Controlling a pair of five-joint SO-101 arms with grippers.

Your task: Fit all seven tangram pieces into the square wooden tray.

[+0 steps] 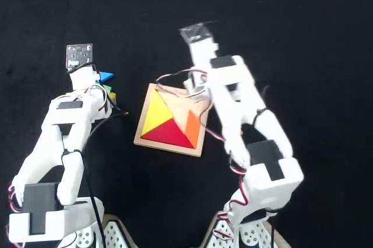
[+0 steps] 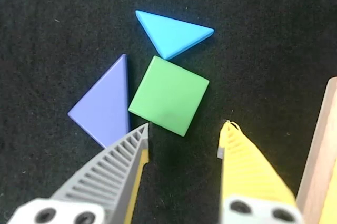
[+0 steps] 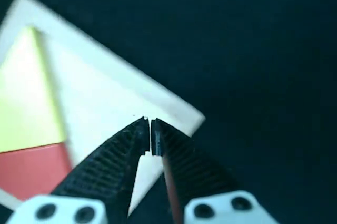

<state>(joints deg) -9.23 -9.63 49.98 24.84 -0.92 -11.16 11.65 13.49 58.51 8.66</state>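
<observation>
Left of the tray, the left gripper (image 2: 187, 129) hangs, jaws apart, over a green square (image 2: 168, 95) lying just beside a blue triangle (image 2: 171, 33) and a purple triangle (image 2: 105, 105). The square has no long axis and sits skewed to the jaws; turning the wrist to meet two flat sides would likely grip best. At centre, the wooden tray (image 1: 166, 147), slightly askew, holds a yellow triangle (image 1: 154, 114), a red triangle (image 1: 169, 133) and an orange parallelogram (image 1: 192, 122). The right gripper (image 3: 151, 129), jaws together, hovers near its far edge.
</observation>
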